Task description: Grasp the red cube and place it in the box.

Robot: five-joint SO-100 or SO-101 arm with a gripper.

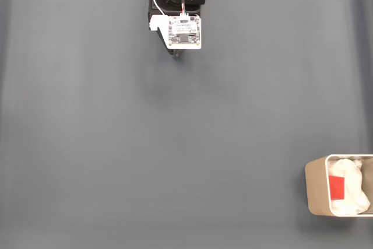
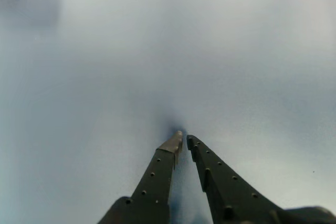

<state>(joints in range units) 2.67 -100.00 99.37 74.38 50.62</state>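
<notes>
You had the small bright red cube (image 1: 336,186) lying inside the silvery-beige metal box (image 1: 315,188), against its crumpled white paper lining (image 1: 352,188), at the bench's lower right corner. Your black claw (image 2: 184,139), fingertips nearly pressed together and empty, sat well apart by the top edge.

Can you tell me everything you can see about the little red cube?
In the fixed view, the red cube is already inside the box, near the picture's lower right corner. One flat, bright red, matte face shows, plain with no marks. It sits against the box's left inner wall, and crumpled white paper lies right beside it and seems to cover part of it. Nothing grips it; the arm is far away at the top.
</notes>
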